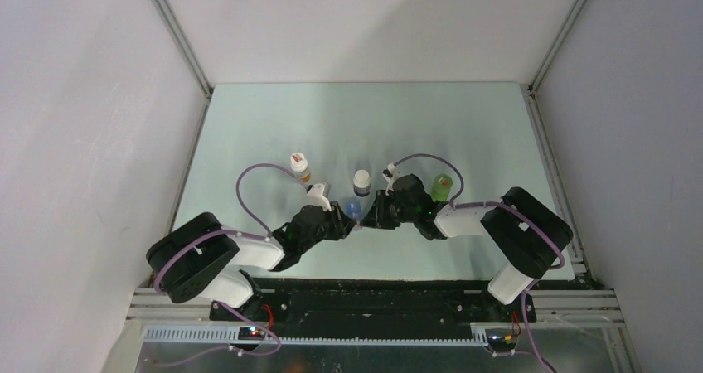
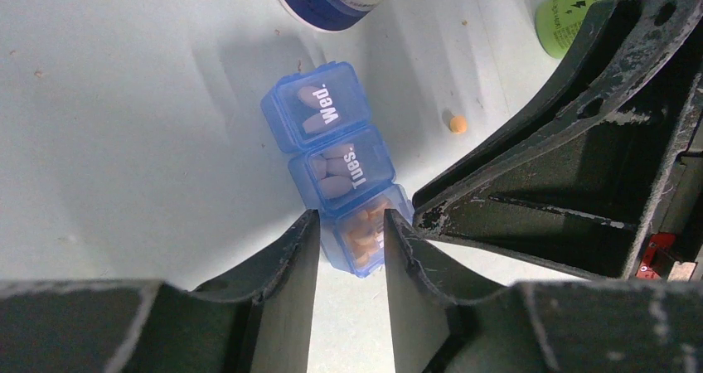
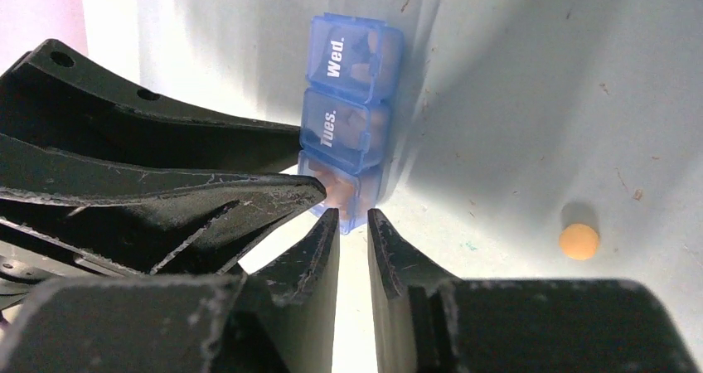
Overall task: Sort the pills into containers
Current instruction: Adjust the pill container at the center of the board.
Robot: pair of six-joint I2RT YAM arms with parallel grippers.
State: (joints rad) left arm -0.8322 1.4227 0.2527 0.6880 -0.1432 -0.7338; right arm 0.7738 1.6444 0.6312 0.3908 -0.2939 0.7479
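Probably light, rigid, slick: translucent blue plastic pill box [image 2: 340,153]; best held across its sides. The left gripper [image 2: 352,221] looks clamped on its end compartment. The right gripper [image 3: 354,215] is nearly closed at that end; grip unclear. One tiny round orange pill [image 3: 579,241] lies loose beside the box.

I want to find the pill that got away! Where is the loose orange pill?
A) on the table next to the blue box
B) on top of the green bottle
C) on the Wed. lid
A: the loose orange pill lies by itself on the bare table, a little way off from the blue pill box and not touching it.
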